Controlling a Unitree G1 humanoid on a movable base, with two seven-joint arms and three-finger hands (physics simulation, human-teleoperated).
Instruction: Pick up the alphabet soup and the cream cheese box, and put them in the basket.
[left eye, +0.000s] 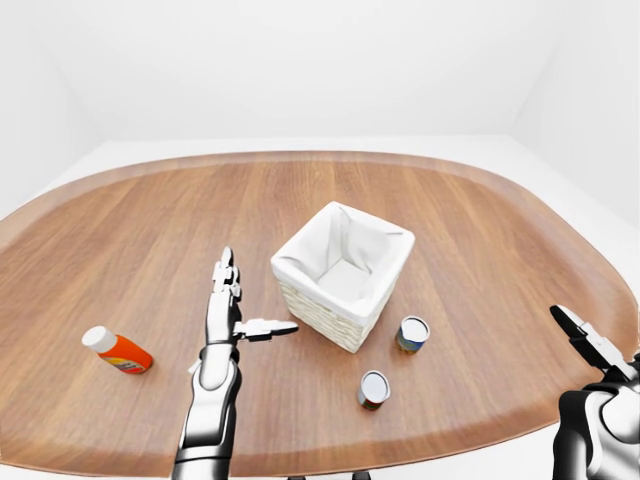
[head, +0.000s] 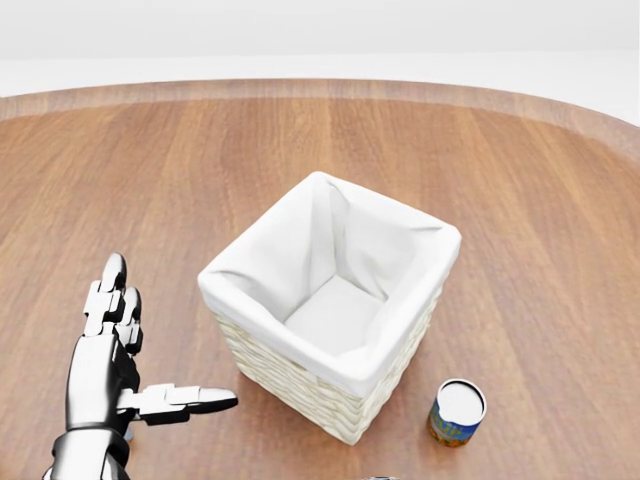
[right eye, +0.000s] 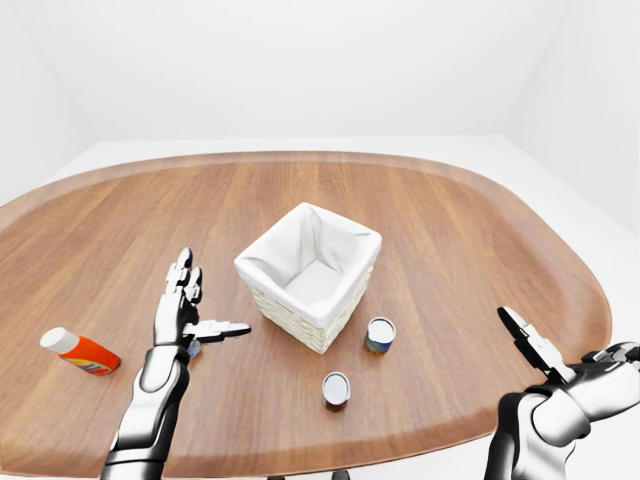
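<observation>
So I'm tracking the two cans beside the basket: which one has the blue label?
The blue-labelled can stands nearer the basket; the other can, lower in the left-eye view, has a red-and-green label.

The table (left eye: 120, 215) is warm brown wood with fine grain. The basket (head: 300, 385) is pale cream wicker with a white cloth lining. One can (left eye: 411, 334) is blue and yellow, the other (left eye: 373, 389) red and green. The bottle (left eye: 117, 351) is orange, capped white.

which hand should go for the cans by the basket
Right, probably. The two cans stand on the basket's right side in the right-eye view, on the same side as the open right hand. The open left hand hovers on the basket's other side.
</observation>
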